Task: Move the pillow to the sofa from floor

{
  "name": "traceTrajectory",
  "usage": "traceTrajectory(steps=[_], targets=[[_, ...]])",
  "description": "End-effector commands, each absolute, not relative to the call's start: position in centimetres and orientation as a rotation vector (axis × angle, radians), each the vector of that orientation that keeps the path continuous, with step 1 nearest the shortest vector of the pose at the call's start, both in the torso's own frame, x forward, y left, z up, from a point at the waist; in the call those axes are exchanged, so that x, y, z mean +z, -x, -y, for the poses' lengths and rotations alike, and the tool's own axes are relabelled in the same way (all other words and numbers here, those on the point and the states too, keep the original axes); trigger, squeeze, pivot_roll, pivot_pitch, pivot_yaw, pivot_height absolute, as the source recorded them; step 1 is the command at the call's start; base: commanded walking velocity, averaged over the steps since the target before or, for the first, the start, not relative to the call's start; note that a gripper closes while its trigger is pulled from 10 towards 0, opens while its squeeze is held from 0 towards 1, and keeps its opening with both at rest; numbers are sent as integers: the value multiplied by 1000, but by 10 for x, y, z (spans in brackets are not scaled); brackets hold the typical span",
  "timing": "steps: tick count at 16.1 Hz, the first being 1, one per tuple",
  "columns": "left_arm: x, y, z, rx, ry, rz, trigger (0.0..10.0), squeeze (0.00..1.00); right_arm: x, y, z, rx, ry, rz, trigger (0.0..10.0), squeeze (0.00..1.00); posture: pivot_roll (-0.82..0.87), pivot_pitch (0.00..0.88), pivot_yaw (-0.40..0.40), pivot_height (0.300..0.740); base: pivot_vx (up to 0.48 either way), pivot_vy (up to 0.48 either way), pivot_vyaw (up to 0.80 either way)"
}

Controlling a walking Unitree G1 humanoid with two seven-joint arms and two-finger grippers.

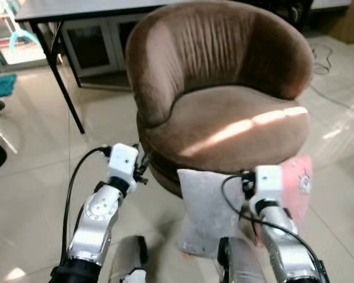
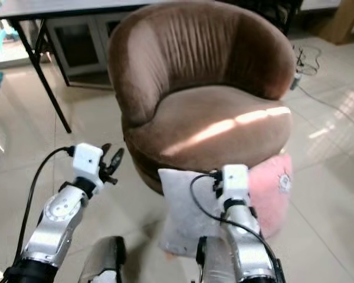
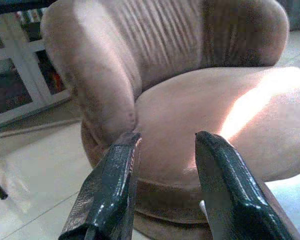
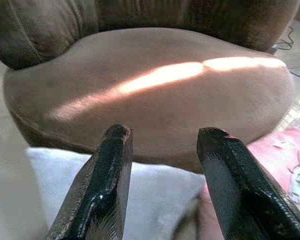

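A light grey pillow [image 1: 205, 206] stands on the floor, leaning against the front base of the brown round sofa chair [image 1: 224, 124]. A pink pillow [image 1: 299, 184] leans beside it on the right. My right gripper [image 4: 165, 145] is open just above the grey pillow's [image 4: 155, 195] top edge, facing the seat cushion, with nothing between its fingers. My left gripper [image 2: 113, 162] is open to the left of the sofa base, a little way off the grey pillow. In the left wrist view its fingers [image 3: 115, 190] frame the sofa's front edge.
A black table with thin legs [image 1: 62, 88] and a glass-door cabinet [image 1: 94, 44] stand behind the sofa on the left. Cables [image 1: 324, 59] lie on the tiled floor at the back right. A teal cloth [image 1: 0, 85] lies far left.
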State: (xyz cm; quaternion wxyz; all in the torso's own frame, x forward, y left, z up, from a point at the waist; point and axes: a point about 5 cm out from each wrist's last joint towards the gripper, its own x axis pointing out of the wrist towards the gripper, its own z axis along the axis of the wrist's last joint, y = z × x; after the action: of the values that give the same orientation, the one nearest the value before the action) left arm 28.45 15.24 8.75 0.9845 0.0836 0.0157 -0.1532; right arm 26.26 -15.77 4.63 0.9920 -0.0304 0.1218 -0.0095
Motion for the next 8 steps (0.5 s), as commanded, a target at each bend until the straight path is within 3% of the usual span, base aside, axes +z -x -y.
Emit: traceTrajectory(steps=[1,3,7,8], targets=[[88,-285,-160,-291,-178,-39,10000,0,49,-264,150,-6,31,-235,10000,0,-19,0,27,570,322,0,-800],[88,-284,-161,-291,-178,-40,10000,0,49,-264,151,-9,36,-237,10000,0,-18,0,28,570,321,0,-769],[88,-284,-161,-287,-179,-46,10000,0,51,-263,150,1,41,-224,10000,0,-19,23,28,570,299,0,0],[88,-283,-162,-285,-183,-49,10000,0,51,-263,150,2,34,-221,10000,0,-14,38,23,570,0,0,0]])
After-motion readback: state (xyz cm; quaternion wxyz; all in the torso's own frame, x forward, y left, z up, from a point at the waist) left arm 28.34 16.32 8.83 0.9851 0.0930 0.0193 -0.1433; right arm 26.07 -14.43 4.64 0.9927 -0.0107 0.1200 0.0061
